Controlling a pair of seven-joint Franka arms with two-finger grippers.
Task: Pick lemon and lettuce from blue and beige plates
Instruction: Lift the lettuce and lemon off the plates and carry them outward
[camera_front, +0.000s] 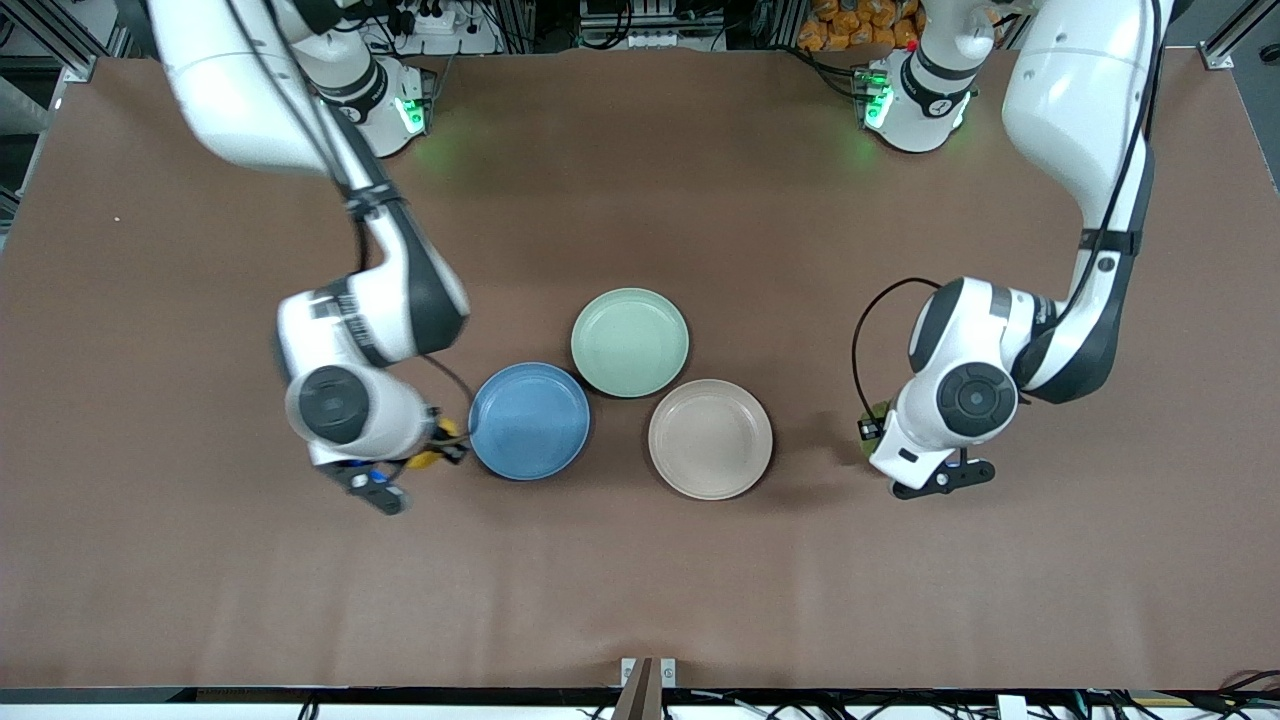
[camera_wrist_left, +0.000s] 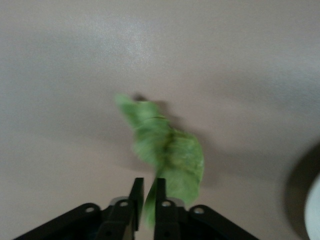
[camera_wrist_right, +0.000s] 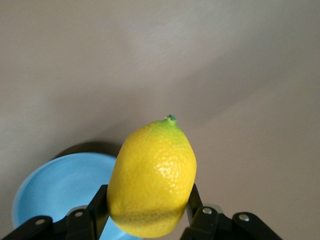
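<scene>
A brown mat covers the table (camera_front: 640, 580); aluminium framing and cables line its 12 o'clock edge. Mid-table sit the blue plate (camera_front: 530, 421), beige plate (camera_front: 710, 439) and mint-green plate (camera_front: 630, 342), all bare. The right gripper (camera_wrist_right: 145, 220) hangs at the blue plate's 9 o'clock, clamped on the smooth yellow lemon (camera_wrist_right: 152, 180). At the beige plate's 3 o'clock, the left gripper (camera_wrist_left: 145, 200) has narrowly parted fingers around the wrinkled green lettuce (camera_wrist_left: 167, 150).

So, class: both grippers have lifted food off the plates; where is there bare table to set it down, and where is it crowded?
Free: the brown table between the plates and the front camera, and under each gripper beside the blue plate and beige plate. Crowded: the middle, where those two and the green plate cluster.
</scene>
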